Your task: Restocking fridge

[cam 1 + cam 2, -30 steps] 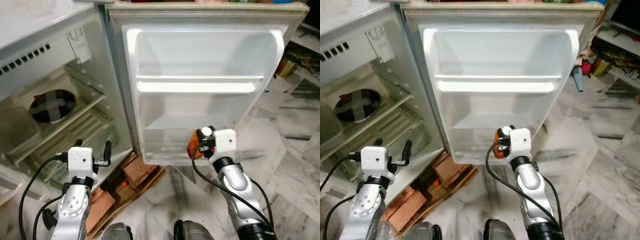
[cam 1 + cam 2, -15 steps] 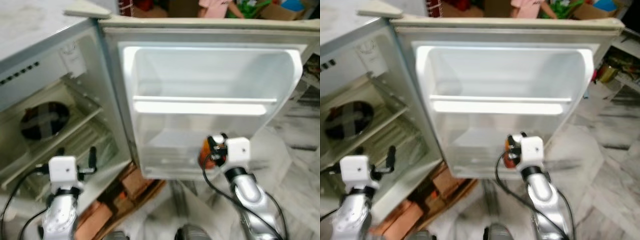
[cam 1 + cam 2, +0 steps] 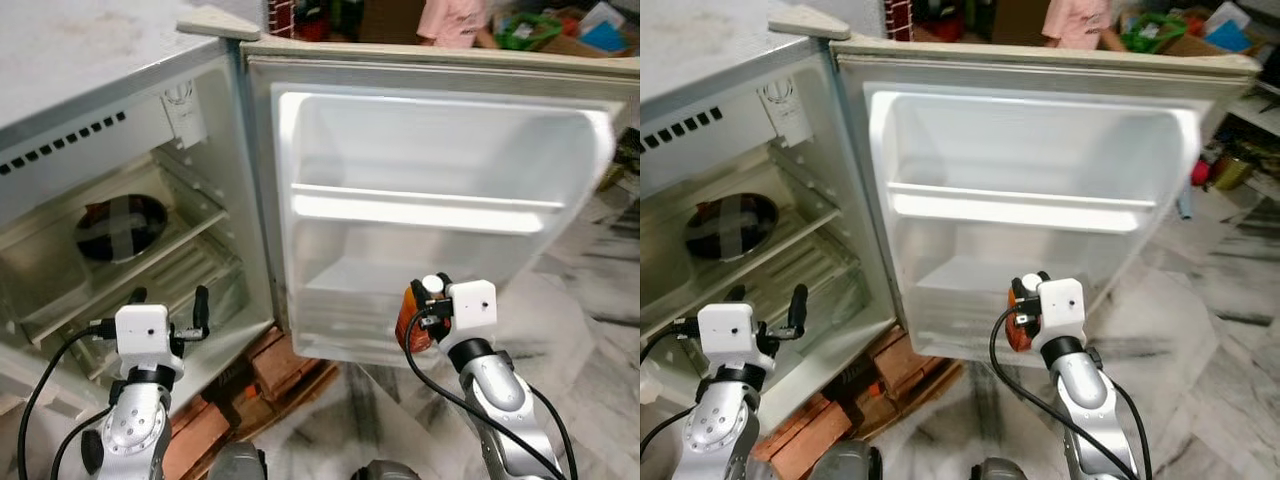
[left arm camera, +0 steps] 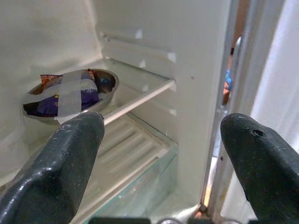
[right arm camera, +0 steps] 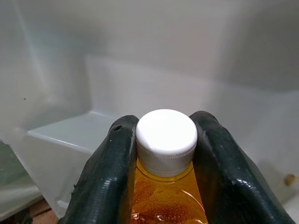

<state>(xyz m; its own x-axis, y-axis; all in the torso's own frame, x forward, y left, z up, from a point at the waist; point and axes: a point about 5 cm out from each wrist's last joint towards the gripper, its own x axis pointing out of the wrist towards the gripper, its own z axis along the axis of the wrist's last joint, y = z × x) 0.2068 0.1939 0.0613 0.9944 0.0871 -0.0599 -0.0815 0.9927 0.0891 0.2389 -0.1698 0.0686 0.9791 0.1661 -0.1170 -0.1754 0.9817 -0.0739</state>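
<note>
Orange bottle [image 5: 164, 196] with a white cap [image 5: 166, 140] sits clamped in the right gripper [image 5: 164, 154] jaws, low before the fridge door [image 3: 430, 150]; its bottom is in view. The left gripper [image 4: 154, 154], jaws apart, faces a taped bowl [image 4: 70, 93] whose food is hard to make out.

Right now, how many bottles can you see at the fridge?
1. An orange bottle with a white cap is clamped in the right gripper, held in front of the open fridge door's lower shelf. Others could be hidden deeper inside the fridge.
</note>
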